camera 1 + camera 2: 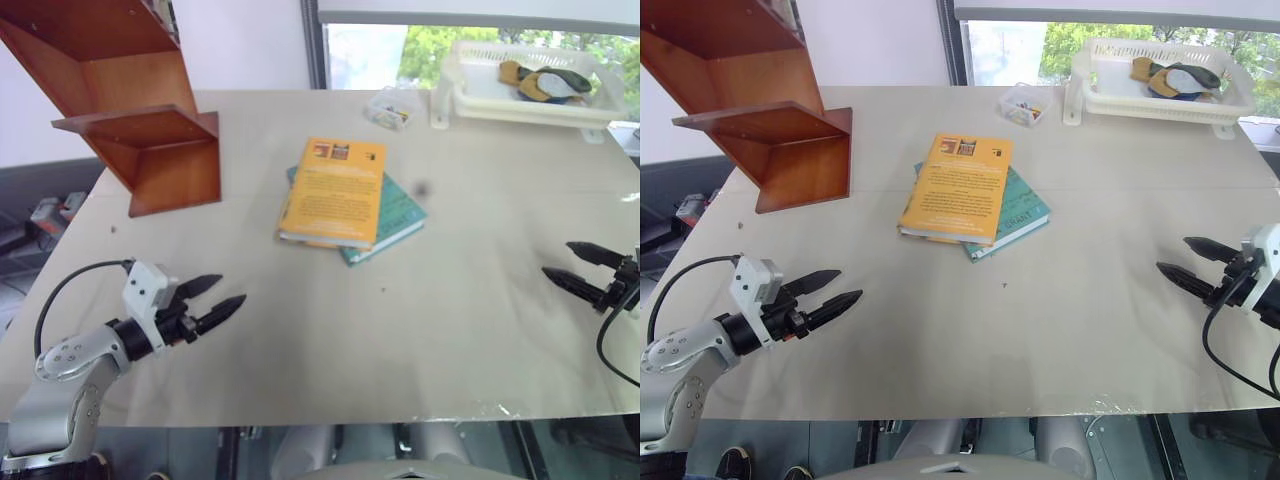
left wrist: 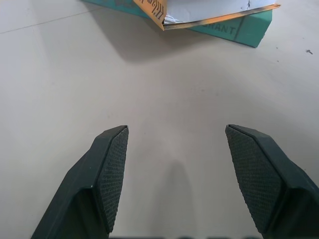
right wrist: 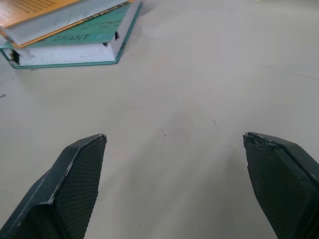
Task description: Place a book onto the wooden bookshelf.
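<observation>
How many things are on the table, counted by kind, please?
Books: 2, the orange-yellow book on top of the teal-green book
Wooden bookshelf: 1
White plastic basket: 1, with things inside
Small clear box: 1
Total: 5

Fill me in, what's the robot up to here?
Nothing is in hand yet. The orange-yellow book lies flat on the teal-green book mid-table, untouched. The left gripper and right gripper both hover open over bare tabletop at the near corners, pointing inward toward the stack. The wooden bookshelf stands at the far left of the table, and a white basket with a few items sits at the far right.
</observation>
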Tool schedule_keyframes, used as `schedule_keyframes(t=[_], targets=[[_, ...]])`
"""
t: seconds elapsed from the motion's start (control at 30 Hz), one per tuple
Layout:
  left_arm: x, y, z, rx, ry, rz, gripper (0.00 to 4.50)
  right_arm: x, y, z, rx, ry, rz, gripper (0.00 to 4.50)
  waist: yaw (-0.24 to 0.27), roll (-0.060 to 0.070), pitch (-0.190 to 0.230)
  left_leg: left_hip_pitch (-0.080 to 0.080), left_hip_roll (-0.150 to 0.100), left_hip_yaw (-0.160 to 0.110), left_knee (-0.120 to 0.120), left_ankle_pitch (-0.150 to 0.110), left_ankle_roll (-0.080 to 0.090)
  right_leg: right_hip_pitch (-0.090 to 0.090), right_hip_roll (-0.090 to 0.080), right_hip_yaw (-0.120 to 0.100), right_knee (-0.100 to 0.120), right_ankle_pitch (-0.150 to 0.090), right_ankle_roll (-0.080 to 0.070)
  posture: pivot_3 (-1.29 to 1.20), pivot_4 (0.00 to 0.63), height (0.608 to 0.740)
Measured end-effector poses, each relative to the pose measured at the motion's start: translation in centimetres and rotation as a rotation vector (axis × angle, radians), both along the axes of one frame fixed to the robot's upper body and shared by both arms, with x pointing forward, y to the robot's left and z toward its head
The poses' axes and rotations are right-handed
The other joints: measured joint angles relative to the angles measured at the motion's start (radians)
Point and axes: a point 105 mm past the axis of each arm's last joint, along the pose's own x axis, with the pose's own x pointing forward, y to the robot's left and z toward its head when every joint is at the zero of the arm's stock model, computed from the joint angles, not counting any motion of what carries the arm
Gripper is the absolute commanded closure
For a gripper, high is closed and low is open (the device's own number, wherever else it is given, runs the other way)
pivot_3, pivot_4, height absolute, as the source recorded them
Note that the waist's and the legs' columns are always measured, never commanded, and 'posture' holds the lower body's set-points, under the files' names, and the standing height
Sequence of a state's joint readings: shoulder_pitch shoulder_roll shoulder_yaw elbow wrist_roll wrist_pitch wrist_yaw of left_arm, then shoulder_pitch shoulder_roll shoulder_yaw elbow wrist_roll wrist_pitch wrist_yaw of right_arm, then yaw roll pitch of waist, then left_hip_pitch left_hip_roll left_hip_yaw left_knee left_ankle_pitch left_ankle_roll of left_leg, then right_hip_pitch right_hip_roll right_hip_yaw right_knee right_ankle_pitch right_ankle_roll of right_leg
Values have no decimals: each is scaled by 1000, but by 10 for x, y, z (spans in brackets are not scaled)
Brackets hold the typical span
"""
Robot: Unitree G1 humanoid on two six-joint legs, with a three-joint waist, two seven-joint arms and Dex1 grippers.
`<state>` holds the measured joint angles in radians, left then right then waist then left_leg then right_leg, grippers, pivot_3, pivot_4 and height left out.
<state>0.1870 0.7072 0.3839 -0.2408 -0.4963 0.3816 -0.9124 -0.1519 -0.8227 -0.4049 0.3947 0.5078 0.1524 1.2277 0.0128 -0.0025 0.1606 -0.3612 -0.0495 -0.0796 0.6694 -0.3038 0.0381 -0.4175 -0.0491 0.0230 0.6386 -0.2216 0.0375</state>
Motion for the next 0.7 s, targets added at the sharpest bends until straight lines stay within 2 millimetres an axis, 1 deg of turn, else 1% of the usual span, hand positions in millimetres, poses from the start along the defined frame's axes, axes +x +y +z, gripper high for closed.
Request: schedule_keyframes(t=[0.37,0.57,0.7], targets=[[4,0,5,-1,-25,-10,1149,0,1,-1,3,-4,-3,0,0,0,0,0,0,0,0,0,0,0,0,0,0,0,0,0,150,740],[7,-1,9,1,-41,-17,1149,4,2,-4,-3,-5,-20,0,-1,0,0,0,0,0,0,0,0,0,0,0,0,0,0,0,150,740],[10,-1,13,0,-56,-28,1149,13,11,-7,-7,-7,-11,0,-2,0,0,0,0,0,0,0,0,0,0,0,0,0,0,0,150,740]])
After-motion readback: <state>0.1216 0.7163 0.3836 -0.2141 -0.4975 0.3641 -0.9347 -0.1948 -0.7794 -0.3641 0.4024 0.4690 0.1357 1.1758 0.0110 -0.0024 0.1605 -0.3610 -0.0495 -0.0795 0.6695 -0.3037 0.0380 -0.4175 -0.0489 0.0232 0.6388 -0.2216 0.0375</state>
